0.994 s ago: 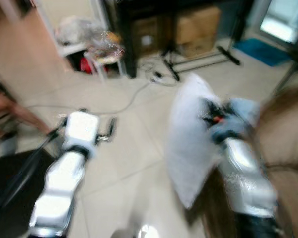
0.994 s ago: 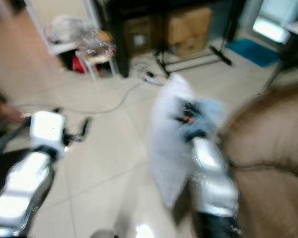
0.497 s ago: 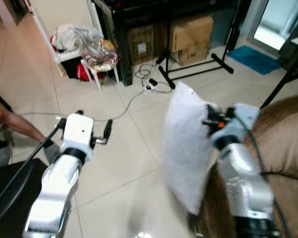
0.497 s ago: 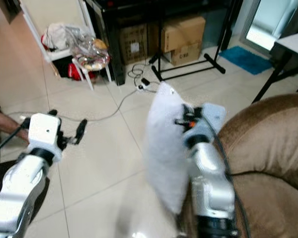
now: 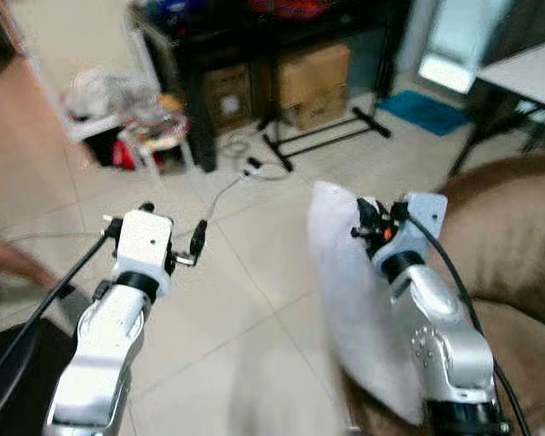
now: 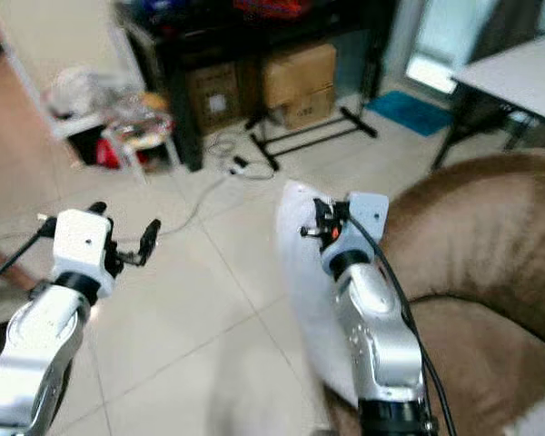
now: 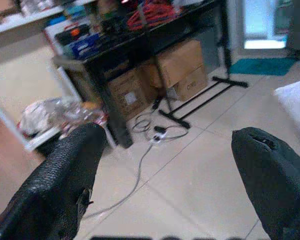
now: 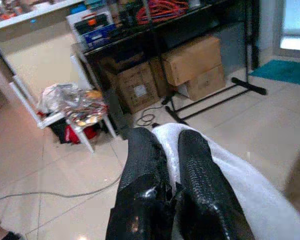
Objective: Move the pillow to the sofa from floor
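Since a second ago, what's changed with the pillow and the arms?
The camera swung toward the brown sofa, so the whole view shifted. The right gripper stays shut on the white pillow, carried upright beside the sofa arm. The left gripper stays open and empty over the tiled floor.

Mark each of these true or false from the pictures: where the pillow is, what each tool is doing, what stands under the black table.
1. The right tool is shut on the white pillow. True.
2. The pillow lies flat on the floor. False: it hangs lifted off the tiles, beside the brown sofa.
3. The left tool is open and holds nothing. True.
4. Cardboard boxes sit under the black table. True.
5. The left tool also grips the pillow. False: it is apart from it, over bare tile floor.
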You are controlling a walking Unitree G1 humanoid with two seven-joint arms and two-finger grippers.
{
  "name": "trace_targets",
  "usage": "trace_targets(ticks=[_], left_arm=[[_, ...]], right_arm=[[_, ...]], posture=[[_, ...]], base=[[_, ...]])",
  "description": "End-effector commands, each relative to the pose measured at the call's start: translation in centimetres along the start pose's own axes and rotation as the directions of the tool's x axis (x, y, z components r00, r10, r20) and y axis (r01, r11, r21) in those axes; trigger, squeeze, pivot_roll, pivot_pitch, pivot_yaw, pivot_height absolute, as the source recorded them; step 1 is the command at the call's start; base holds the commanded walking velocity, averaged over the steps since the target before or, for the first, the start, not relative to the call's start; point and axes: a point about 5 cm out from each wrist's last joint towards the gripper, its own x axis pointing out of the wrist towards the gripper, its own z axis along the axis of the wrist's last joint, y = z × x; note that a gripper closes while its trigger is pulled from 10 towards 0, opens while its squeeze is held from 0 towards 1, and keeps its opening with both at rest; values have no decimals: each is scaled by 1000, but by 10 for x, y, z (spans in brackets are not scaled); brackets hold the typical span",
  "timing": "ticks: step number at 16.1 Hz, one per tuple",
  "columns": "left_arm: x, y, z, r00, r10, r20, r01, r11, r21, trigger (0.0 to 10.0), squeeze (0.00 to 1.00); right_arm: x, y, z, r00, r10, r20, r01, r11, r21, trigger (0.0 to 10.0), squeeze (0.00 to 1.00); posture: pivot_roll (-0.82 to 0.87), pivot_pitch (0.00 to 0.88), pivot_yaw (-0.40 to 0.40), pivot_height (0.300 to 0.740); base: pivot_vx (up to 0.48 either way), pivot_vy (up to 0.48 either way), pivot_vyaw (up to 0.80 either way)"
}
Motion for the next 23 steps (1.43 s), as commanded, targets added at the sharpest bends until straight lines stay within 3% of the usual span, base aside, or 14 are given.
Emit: trace_targets(ticks=[1, 23], left_arm=[[0, 2, 0, 1000, 8, 4, -8, 1000, 11, 10000, 0], [0, 8, 3, 1000, 8, 25, -9, 1000, 15, 10000, 0]], right_arm=[[0, 4, 7, 999, 21, 26, -21, 1000, 17, 10000, 0], [-1, 4, 0, 1000, 4, -3, -4, 1000, 22, 10000, 0]], posture=[[-84, 0, 85, 740], [-78, 0, 98, 740]], base=[[0, 0, -800], [0, 0, -800]])
